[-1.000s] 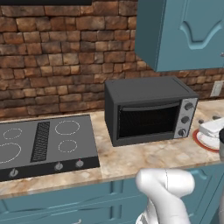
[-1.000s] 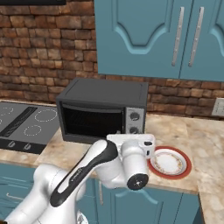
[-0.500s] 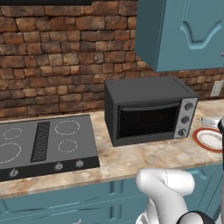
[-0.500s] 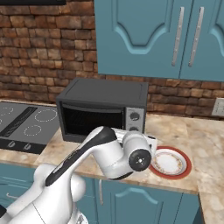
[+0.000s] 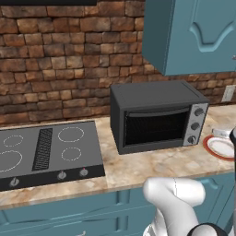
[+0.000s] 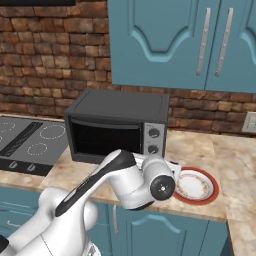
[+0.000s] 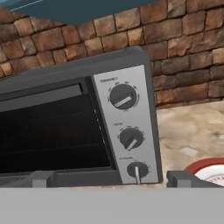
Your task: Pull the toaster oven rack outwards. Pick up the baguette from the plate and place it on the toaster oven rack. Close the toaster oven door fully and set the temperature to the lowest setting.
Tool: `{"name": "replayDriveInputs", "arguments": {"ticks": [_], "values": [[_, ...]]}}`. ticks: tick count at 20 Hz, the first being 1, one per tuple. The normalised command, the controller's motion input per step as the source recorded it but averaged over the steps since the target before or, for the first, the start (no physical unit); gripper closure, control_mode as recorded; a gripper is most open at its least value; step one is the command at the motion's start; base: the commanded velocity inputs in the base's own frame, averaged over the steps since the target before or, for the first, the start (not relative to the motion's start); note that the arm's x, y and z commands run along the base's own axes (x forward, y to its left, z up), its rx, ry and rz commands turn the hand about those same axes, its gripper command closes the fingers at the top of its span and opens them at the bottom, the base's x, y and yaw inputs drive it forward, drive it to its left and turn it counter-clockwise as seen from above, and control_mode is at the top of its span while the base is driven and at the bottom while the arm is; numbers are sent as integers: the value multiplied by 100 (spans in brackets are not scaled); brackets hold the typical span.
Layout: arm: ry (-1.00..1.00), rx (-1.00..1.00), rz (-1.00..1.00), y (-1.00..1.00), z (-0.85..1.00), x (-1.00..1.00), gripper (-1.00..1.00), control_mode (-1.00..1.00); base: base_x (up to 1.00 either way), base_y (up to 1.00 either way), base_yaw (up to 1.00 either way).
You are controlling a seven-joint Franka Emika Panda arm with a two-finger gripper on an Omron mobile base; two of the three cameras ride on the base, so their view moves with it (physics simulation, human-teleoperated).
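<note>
While the jaws gape released, the toaster oven sits on a marble counter against brick.

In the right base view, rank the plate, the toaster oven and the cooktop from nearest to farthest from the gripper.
The gripper is open, at the counter's front edge.
1. plate: just to its right.
2. toaster oven: behind it, toward the wall; nearly as close as the plate.
3. cooktop: far left, beyond the oven.
</note>
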Motion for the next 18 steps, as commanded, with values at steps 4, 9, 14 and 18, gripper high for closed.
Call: {"name": "replayDriveInputs", "arguments": {"ticks": [4,9,14,18], "values": [[1,0,0,3,-22,4,-100,-100,0,0,0],[0,0,0,0,-12,8,-100,-100,0,0,0],[0,0,0,0,-5,6,-100,-100,0,0,0],[0,0,0,0,0,16,-100,-100,0,0,0]]}}
